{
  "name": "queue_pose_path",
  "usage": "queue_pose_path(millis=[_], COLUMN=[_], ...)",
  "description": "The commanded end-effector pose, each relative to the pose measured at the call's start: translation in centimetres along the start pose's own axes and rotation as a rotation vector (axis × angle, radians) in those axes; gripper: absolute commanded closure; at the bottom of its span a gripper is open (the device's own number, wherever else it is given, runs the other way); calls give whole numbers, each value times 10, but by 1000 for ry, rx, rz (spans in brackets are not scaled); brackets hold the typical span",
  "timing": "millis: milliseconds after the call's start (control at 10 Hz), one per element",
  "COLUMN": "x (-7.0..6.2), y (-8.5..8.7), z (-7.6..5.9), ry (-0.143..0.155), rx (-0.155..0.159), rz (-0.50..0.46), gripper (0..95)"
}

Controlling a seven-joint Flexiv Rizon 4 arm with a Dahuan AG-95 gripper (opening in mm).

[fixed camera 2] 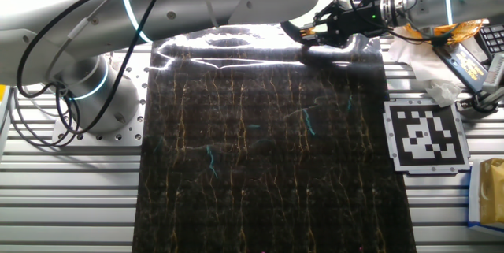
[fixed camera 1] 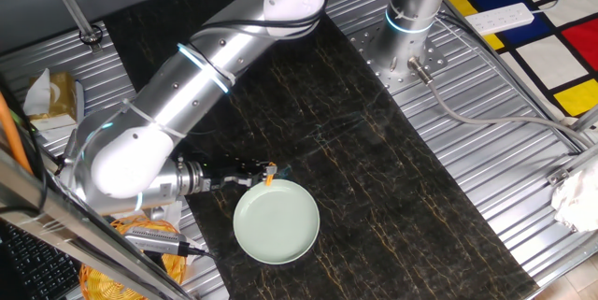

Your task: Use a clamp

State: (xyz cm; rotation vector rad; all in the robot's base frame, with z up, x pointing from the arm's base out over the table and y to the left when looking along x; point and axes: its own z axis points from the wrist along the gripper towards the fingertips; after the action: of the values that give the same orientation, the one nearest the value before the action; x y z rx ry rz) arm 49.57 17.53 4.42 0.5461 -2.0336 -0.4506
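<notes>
A tiny orange-yellow clamp point(fixed camera 1: 269, 178) sits pinched between the tips of the black pincer point(fixed camera 1: 262, 173), right at the rim of a pale green plate point(fixed camera 1: 276, 222) near one edge of the dark marbled counter point(fixed camera 1: 374, 188). The pincer is closed on the clamp, its fingers reaching in sideways from the silver arm point(fixed camera 1: 187, 85) that stretches across the counter from a base bolted at the opposite end. From the other fixed view, the pincer point(fixed camera 2: 316, 31) shows at the far edge of the counter point(fixed camera 2: 268, 143), the plate point(fixed camera 2: 301, 26) mostly hidden behind the arm. A black-and-white marker tile point(fixed camera 2: 426, 135) lies just off the counter's side edge.
</notes>
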Motion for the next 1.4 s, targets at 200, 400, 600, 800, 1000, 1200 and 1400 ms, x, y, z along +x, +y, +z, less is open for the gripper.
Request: queue_pose_path(millis=[200, 400, 600, 800, 1000, 1200, 1400], x=[-3, -3, -4, -4, -4, -5, -5], y=[3, 6, 9, 10, 10, 11, 11], z=[-39, -41, -44, -45, -45, -46, -46], ry=[31, 40, 53, 56, 56, 55, 50], rx=[-5, -7, -6, -5, -5, -5, -3], rz=[-2, 2, 10, 11, 9, 10, 2], gripper=[950, 950, 950, 950, 950, 950, 950])
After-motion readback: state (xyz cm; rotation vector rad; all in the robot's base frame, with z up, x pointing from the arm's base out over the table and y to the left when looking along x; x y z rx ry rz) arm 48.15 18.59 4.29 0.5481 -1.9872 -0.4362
